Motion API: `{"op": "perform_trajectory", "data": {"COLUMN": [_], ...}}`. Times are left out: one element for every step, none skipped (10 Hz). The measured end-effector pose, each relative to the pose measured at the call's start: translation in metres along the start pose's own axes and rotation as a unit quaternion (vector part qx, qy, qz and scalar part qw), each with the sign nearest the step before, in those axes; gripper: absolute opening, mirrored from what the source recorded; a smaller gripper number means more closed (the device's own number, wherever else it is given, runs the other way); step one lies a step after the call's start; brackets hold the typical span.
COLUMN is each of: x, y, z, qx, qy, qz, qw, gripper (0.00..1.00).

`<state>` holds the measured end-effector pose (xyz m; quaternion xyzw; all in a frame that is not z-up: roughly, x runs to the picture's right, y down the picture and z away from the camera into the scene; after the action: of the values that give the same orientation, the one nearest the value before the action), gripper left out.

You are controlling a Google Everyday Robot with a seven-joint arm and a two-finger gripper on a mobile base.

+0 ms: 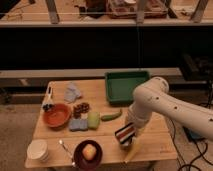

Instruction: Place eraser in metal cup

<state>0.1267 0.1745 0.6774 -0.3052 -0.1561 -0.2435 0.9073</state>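
Note:
The eraser (124,134), a flat block with red, white and dark stripes, is tilted at the front right of the wooden table (155,145). My gripper (130,138) is at the end of the white arm (150,100) and is shut on the eraser, holding it well above the table. A small shiny object that looks like the metal cup (48,106) stands at the front right, just under the eraser. The cup is right below the gripper.
An orange bowl (56,115), a blue-grey sponge pad (77,125), a green vegetable (111,116) and a grey cloth (73,92) lie mid-table. A green tray (125,86) is at the back. A white bowl (37,149), a spoon (65,148) and a dark red bowl (75,152) holding a fruit are in front.

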Motion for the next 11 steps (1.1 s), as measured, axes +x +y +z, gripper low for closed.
{"op": "perform_trajectory", "data": {"x": [0.001,0.001,0.000,0.001,0.001,0.001,0.001,0.000,0.000,0.000,0.000], "y": [0.000,0.000,0.000,0.001,0.001,0.001,0.001,0.001,0.001,0.002,0.002], "z": [0.002,0.005,0.007,0.008,0.009,0.009,0.010,0.011,0.011,0.012,0.013], "qx": [-0.001,-0.001,-0.002,-0.001,-0.001,0.000,0.000,0.001,0.001,0.001,0.001], "qy": [0.001,0.003,0.003,0.003,0.003,0.003,0.003,0.003,0.004,0.006,0.007], "qz": [0.001,0.001,0.001,0.002,0.003,0.002,0.002,0.002,0.002,0.002,0.002], "qw": [1.0000,1.0000,1.0000,1.0000,1.0000,1.0000,1.0000,1.0000,1.0000,1.0000,1.0000], "gripper": [0.00,0.00,0.00,0.00,0.00,0.00,0.00,0.00,0.00,0.00,0.00]}}
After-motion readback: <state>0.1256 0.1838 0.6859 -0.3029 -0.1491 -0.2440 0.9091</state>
